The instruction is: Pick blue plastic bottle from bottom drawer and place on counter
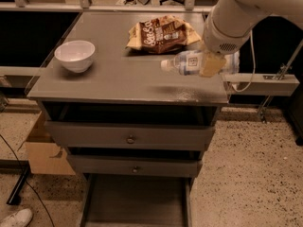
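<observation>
My end effector is at the 3 o'clock edge of the tabletop, clamped on the blue plastic bottle. The bottle lies horizontal, cap toward 9 o'clock. A white bowl stands at 9 o'clock and a snack bag at 12 o'clock. The bottom drawer stands open at 6 o'clock.

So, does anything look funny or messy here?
Nothing is spilled or broken. The blue plastic bottle lies sideways, held by the gripper just above the right side of the counter, cap pointing left. The bottom drawer is pulled open and looks empty. The chip bag is crumpled.
</observation>
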### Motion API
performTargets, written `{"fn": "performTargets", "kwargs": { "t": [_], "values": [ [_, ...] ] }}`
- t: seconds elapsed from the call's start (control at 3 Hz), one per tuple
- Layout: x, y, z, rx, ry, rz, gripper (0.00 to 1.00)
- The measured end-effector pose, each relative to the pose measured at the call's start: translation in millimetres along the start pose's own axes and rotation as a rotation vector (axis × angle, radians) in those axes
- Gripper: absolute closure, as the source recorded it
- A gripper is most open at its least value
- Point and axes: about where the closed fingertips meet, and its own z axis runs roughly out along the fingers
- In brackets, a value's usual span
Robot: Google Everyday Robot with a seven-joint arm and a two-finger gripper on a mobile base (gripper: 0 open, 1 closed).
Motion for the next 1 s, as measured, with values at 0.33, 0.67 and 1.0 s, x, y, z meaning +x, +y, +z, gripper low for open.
{"fn": "performTargets", "kwargs": {
  "t": [0.33,0.67,1.0],
  "values": [
    [-12.9,-21.8,14.7,-0.017,-0.032,-0.051,1.0],
    [-23.3,-31.5,32.0,-0.039,-0.071,-0.082,1.0],
    [-32.3,-28.5,59.5,-0.079,-0.136,-0.088,1.0]
  ]
}}
